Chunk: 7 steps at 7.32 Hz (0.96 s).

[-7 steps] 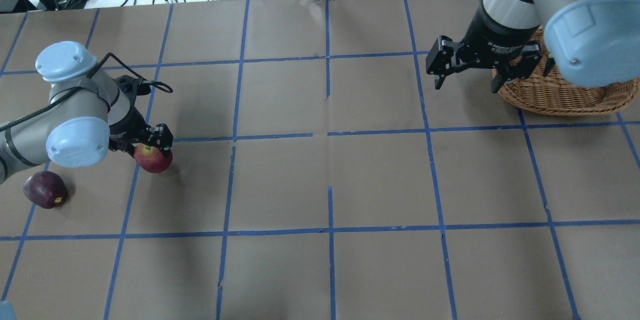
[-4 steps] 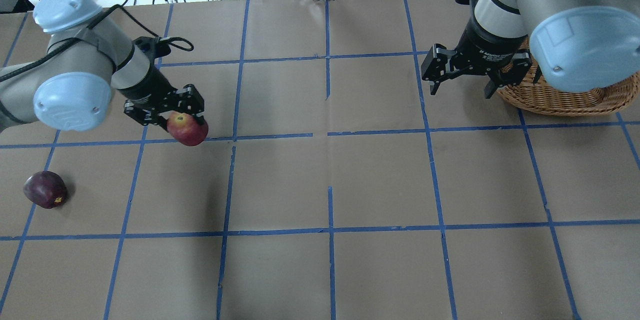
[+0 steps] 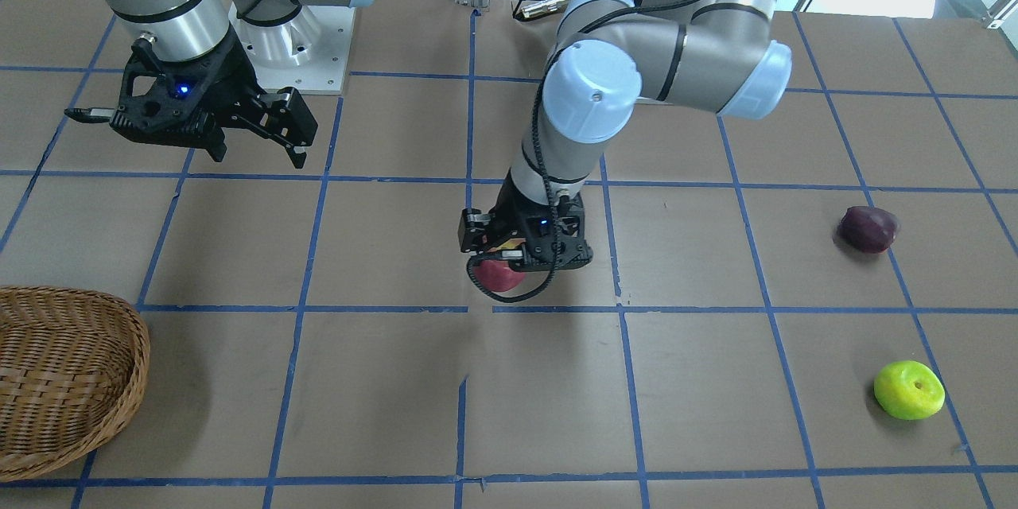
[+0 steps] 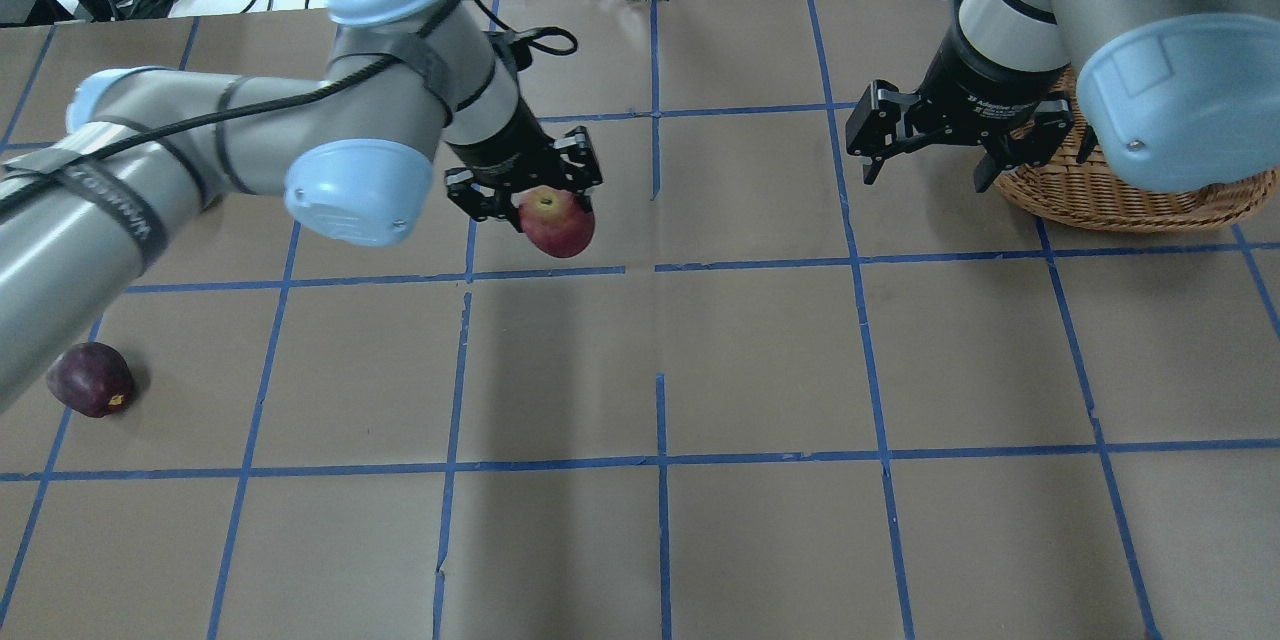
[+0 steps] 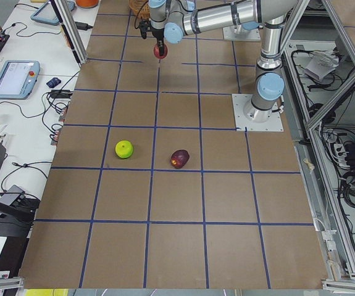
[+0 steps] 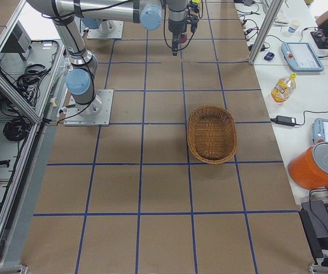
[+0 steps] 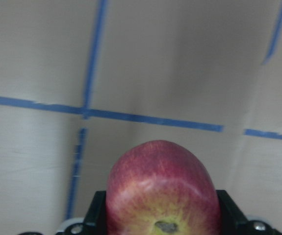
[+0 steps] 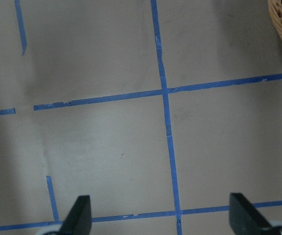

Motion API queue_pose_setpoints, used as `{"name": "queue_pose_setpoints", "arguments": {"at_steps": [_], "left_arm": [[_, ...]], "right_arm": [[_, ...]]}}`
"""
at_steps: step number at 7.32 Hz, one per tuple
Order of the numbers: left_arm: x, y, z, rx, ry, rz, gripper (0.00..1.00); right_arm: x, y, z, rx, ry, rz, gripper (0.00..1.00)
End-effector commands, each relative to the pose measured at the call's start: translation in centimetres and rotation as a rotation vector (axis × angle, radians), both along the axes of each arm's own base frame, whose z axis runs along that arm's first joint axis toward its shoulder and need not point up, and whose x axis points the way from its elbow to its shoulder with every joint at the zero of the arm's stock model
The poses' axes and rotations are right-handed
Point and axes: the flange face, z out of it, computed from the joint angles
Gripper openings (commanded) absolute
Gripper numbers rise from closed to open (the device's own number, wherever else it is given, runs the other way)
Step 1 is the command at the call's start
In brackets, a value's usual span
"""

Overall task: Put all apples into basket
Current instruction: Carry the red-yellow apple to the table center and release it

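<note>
Table [image 4: 760, 360] covered in brown paper, blue tape grid across it. Left arm [image 4: 200, 160] stretched out toward table's middle; right arm [image 4: 1130, 10] hung over right end. Basket [image 4: 1120, 195] sat on table at that right end, partly hidden behind right arm. Right gripper [image 4: 930, 175] hovered in air just beside basket rim, fingers spread wide. Left gripper [image 4: 545, 208] pinched red apple [image 4: 558, 226], lifted clear of table near centre. Purple apple [image 4: 90, 380] and green apple [image 3: 908, 390] lay on table at left end, near each other, well apart from basket.
</note>
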Motion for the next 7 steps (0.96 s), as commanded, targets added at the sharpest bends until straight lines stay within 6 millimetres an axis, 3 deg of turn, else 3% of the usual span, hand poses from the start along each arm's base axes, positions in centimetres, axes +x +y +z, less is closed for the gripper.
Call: {"name": "queue_pose_setpoints", "arguments": {"at_steps": [1,2,3,4,6,7], "left_arm": [[-3.0,-0.8,-4.1,-0.002,-0.004,-0.024,0.0],[-3.1,-0.9,-5.3,0.005,-0.012,-0.028,0.0],[-2.9,-1.2,-6.3,0.003,-0.052,-0.028,0.25],[-3.2,-1.0,-7.0,0.014,-0.053,-0.024,0.96],[-4.0,-0.8,-7.9,0.021,-0.059,-0.056,1.0],[-3.6,-1.0,-5.4,-0.031,-0.057,-0.102,1.0]], "right_arm": [[0.1,0.3,-0.7,0.024,-0.012,-0.002,1.0],[0.2,0.3,-0.7,0.025,-0.021,0.0,1.0],[0.2,0.1,-0.9,0.026,-0.021,0.0,1.0],[0.2,0.1,-0.7,0.017,-0.021,0.0,1.0],[0.2,0.2,-1.4,0.043,-0.02,0.0,1.0],[0.3,0.7,-3.3,0.075,-0.024,-0.002,1.0]]}}
